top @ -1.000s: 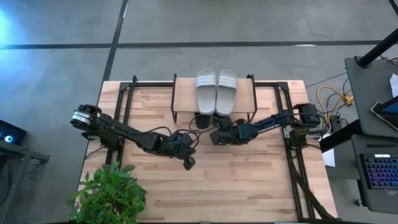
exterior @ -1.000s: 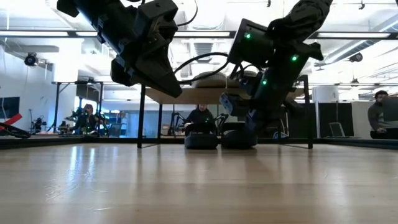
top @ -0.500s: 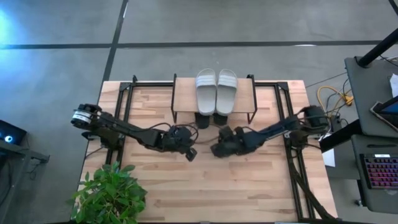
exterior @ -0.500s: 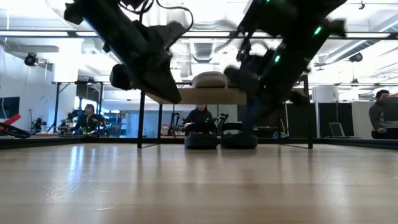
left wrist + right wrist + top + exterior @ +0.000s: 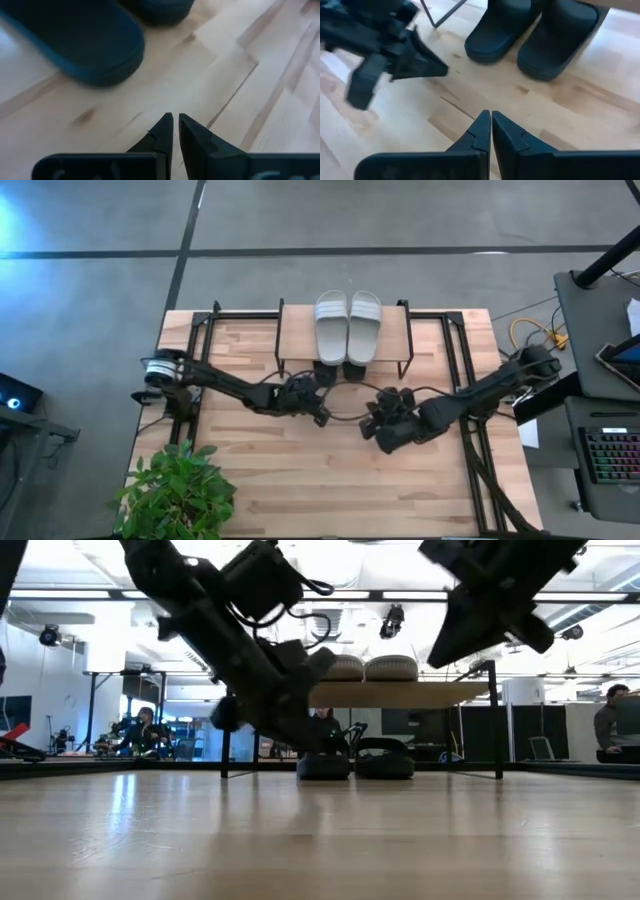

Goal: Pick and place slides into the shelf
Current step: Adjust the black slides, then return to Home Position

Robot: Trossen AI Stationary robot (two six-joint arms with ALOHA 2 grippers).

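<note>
Already the shelf (image 5: 296, 328) at upper centre is carrying the grey slides (image 5: 348, 326), while the black slides (image 5: 355, 765) are sitting under it, so little seems left. Both arms are hovering empty: left gripper (image 5: 318, 418) and right gripper (image 5: 376, 429), fingers together, at centre frame.

Both arms are dark, nearly black, built of slim links with bulkier joint housings. The left arm (image 5: 215, 383) carries a silver-ringed joint near its base, and thin black cables loop beside its wrist. The right arm (image 5: 480, 393) is all dark. Each arm's fingers (image 5: 480, 131) are matte black wedges tapering to sharp tips, with stepped inner edges.
</note>
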